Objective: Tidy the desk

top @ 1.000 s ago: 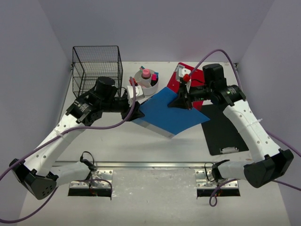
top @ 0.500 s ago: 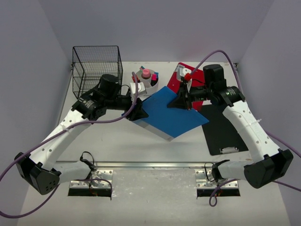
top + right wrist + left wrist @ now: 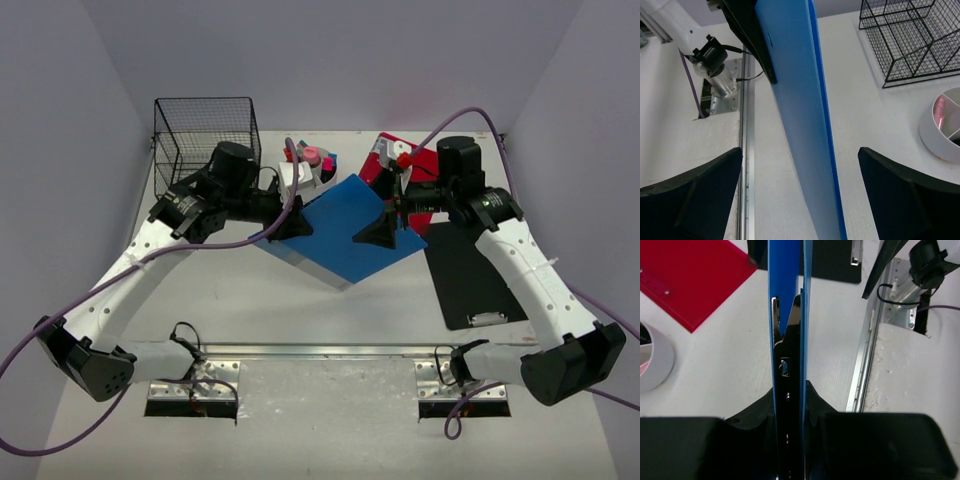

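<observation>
A blue folder (image 3: 345,235) hangs tilted above the middle of the desk (image 3: 280,310). My left gripper (image 3: 292,228) is shut on its left edge. In the left wrist view the folder (image 3: 785,290) runs edge-on between the black fingers (image 3: 756,416), with a metal clip showing inside. My right gripper (image 3: 388,215) stands open at the folder's right corner. In the right wrist view its fingers (image 3: 700,185) are spread wide on either side of the folder (image 3: 800,110) and do not touch it.
A black wire basket (image 3: 205,140) stands at the back left. A white round organizer (image 3: 305,170) with pink items sits beside it. A red clipboard (image 3: 420,165) lies at the back right and a black clipboard (image 3: 470,280) to the right. A silver rail (image 3: 320,350) lines the front edge.
The right gripper has opened and let go of the blue folder. The left gripper has closed tighter on it, and the folder has shifted slightly left and toward the back.
</observation>
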`<state>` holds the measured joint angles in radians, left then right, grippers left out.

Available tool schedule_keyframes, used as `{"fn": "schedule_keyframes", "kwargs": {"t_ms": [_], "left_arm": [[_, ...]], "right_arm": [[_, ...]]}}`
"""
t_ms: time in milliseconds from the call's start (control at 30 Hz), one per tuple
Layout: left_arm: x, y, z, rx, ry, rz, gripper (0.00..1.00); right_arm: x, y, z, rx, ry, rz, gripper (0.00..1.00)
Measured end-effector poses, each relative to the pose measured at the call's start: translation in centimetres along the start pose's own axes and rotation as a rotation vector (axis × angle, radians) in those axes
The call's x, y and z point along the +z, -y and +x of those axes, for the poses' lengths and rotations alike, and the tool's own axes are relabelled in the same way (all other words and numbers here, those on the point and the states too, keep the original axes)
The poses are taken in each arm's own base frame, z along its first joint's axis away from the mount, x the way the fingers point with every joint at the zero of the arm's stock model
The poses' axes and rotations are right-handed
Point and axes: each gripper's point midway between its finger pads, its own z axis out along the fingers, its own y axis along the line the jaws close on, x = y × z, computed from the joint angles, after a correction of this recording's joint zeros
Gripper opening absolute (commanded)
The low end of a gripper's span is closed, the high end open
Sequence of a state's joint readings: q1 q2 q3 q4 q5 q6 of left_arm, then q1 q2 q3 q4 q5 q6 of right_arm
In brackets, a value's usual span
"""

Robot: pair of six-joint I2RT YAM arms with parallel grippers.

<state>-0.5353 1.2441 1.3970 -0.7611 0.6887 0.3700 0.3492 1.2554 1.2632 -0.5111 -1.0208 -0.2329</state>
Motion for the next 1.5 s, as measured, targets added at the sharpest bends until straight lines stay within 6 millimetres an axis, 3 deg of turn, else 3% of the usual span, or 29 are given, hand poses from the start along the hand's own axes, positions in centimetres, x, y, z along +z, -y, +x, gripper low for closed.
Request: {"fn": "schedule_keyframes", "kwargs": {"t_ms": [167,333,500,667,833,1000,1167,1300,1500], "left_arm": [[-2.6,-0.6,-1.2,0.074,-0.046,-0.091,0.0],[-6.5,-1.5,-2.9,0.176,-0.078,-0.245,0.0],[-11.4,-1.8,-5.4,0.282,-0.064,-0.414,0.0],[-16.5,-2.1,-9.4,0.379,-0.009,-0.595,0.0],[-19.1,-3.5,-10.7,0.432,-0.017,-0.737,0.0],[-20.2,-7.2,-10.2,0.445,-0.079,-0.889,0.0],[-21.9,-13.5,-8.7,0.401,-0.169,-1.056,0.0],[-24.6,-17.8,-7.2,0.364,-0.209,-1.134,0.0],[-27.9,-21.6,-5.3,0.385,-0.237,-1.129,0.0]], "right_arm": [[-0.3,0.7,-0.1,-0.005,-0.007,0.052,0.99],[-1.4,1.6,-0.3,-0.004,-0.007,0.12,0.99],[-2.7,3.1,-0.3,0.002,-0.006,0.189,0.99],[-3.5,4.0,0.0,0.011,-0.011,0.23,0.99],[-3.4,4.4,0.3,0.02,-0.017,0.235,0.99],[-3.4,4.4,0.5,0.016,-0.022,0.236,0.99],[-3.2,4.4,1.5,0.022,-0.036,0.231,0.99],[-3.1,4.4,2.1,0.029,-0.045,0.227,0.99],[-3.0,4.3,2.9,0.03,-0.055,0.224,0.99]]}}
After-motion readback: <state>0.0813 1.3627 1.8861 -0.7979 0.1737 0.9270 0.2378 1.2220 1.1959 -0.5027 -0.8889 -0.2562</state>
